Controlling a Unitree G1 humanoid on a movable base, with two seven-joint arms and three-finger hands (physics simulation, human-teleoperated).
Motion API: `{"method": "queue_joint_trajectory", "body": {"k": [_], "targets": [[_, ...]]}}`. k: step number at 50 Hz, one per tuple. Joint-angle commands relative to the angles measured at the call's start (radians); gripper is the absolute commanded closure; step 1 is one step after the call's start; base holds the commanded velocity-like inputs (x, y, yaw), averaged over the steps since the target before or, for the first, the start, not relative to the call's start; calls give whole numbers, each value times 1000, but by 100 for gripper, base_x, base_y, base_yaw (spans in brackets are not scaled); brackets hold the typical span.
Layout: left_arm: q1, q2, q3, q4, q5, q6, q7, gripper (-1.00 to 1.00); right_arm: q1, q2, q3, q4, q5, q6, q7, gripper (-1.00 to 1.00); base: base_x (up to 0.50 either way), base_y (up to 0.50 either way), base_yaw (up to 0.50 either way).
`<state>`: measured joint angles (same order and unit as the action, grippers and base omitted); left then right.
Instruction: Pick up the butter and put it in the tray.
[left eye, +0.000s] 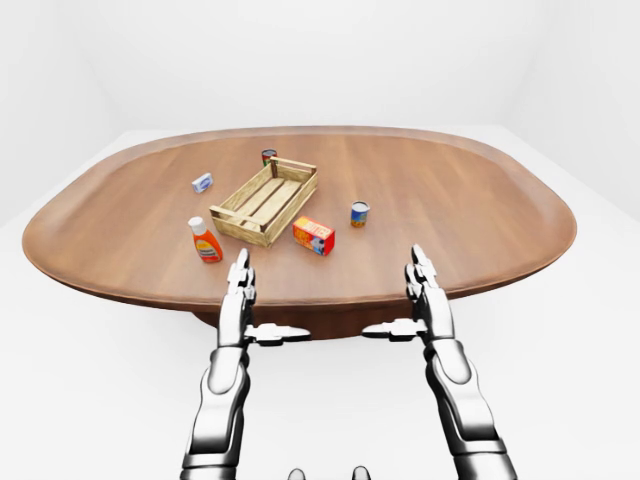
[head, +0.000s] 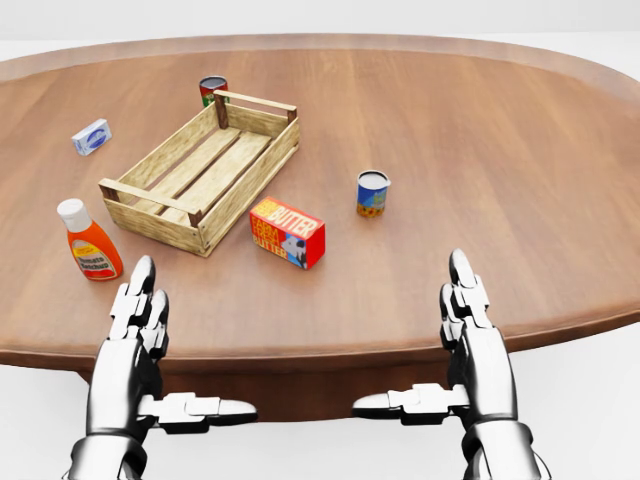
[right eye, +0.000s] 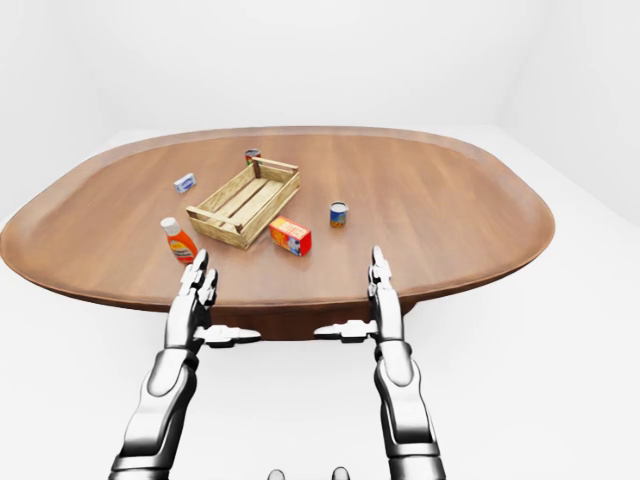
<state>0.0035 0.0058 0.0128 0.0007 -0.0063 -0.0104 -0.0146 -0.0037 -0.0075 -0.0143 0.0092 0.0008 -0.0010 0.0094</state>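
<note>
Red-and-orange butter box (head: 287, 232) sits untouched on my wooden worktop (head: 520, 180) beside the slatted wooden tray (head: 150, 201), both hands' fingers (head: 140, 290) spread, empty.

bright, even light from overhead fills all three views, sharp throughout with no blur. the table (head: 520, 180) carries a mild sheen; shadows beneath things are faint and short.

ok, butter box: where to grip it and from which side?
Butter box lies on the table, long axis slanting down-right in the head view, just right of the crate. I'd pinch across its narrow width from above with the open right hand; that side looks clear, while the crate crowds the left.
</note>
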Motion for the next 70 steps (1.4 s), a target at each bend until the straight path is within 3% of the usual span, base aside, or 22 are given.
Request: {"method": "queue_joint_trajectory", "body": {"k": [1, 2, 5, 7, 10, 12, 14, 15, 17, 23, 33, 39, 47, 49, 70], "targets": [[9, 8, 20, 0, -15, -24, -24, -100, -7, -12, -22, 18, -5, 2, 10, -100, 0, 0, 0], [5, 3, 31, -8, -34, -11, -14, -100, -7, -13, -20, 19, -9, 4, 10, -100, 0, 0, 0], [3, 7, 31, -10, -44, -1, -17, -100, -7, -13, -20, 22, -11, 5, 10, -100, 0, 0, 0], [8, 7, 26, -8, -40, -9, -19, -100, -7, -13, -20, 22, -13, 6, 9, -100, 0, 0, 0], [11, 9, 27, -22, -53, 5, -31, -100, -2, -12, -15, 6, -20, 10, 8, -100, 0, 0, 0], [18, 9, 27, -50, -60, 27, -34, -100, 8, -10, -11, -17, -19, 12, 16, -100, 0, 0, 0], [47, 8, 20, -140, -71, 88, -42, -100, 21, -11, 6, -61, -55, 34, 8, -100, 0, 0, 0], [62, 9, 19, -187, -78, 98, -50, -100, 36, -11, 19, -106, -72, 38, 16, -100, 0, 0, 0], [73, 5, 28, -230, -92, 98, -50, -100, 59, -2, 22, -190, -59, 88, 26, -100, 0, 0, 0], [99, 7, 66, -425, -145, 98, -59, -100, 139, -1, 38, -493, -105, 88, 33, -100, 0, 0, 0], [185, -1, 78, -722, -194, 98, -78, -100, 210, -3, 68, -888, -167, 88, 59, -100, 0, 0, 0], [177, -5, 131, -826, -236, 98, -86, -100, 223, -9, 77, -976, -196, 88, 68, -100, 0, 0, 0], [140, -4, 189, -842, -280, 98, -81, -100, 227, -8, 52, -1044, -233, 88, 87, -100, 0, 0, 0], [141, -3, 191, -854, -275, 98, -79, -100, 226, -16, 63, -1042, -280, 88, 88, -100, 0, 0, 0], [141, -5, 209, -883, -302, 98, -77, -100, 223, 8, 45, -1049, -263, 88, 103, -100, 0, 48, 0]]}}
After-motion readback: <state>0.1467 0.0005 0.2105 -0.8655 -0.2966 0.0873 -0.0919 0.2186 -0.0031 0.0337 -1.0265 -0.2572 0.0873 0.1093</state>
